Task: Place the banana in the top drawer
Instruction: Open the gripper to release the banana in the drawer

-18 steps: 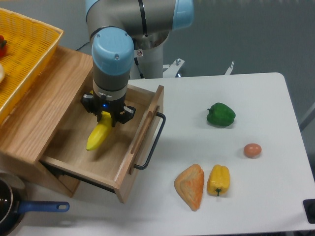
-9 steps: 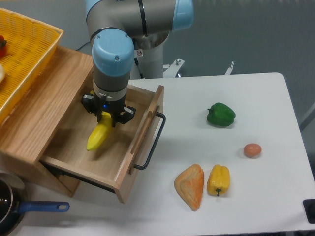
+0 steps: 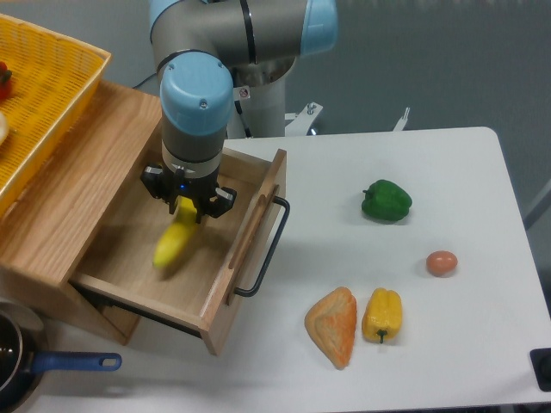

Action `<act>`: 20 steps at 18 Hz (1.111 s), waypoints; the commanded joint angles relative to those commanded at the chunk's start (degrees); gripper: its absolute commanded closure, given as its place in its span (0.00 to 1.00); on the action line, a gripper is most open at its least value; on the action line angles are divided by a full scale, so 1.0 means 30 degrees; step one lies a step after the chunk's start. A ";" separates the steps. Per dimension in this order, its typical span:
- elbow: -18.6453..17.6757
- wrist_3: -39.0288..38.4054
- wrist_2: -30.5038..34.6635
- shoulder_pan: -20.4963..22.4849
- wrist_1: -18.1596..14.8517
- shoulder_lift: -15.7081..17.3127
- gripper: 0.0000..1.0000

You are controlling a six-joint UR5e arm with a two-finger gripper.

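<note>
Over the open top drawer [image 3: 219,297], near the left edge of the desk [image 3: 448,344], the gripper [image 3: 188,203] is positioned; the banana [image 3: 175,242] is seen hanging from the fingers, slightly blurred, so whether it is gripped or just released cannot be told. The release step is judged in hand; a straight upward retreat is called for next. Room is limited by the drawer front and its handle [image 3: 265,255] on the right; the drawer floor below is partly covered by the banana.

Claw [image 3: 188,205] over open top drawer [image 3: 215,284], banana [image 3: 175,240] blurred just below it, grip unclear
</note>
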 joint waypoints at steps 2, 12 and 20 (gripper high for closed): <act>0.0000 0.0001 0.0029 0.0000 0.0029 0.0029 0.35; 0.0146 0.0294 0.0849 0.0088 0.0030 0.0322 0.01; 0.0410 0.0732 0.0938 0.0702 -0.0029 0.0820 0.01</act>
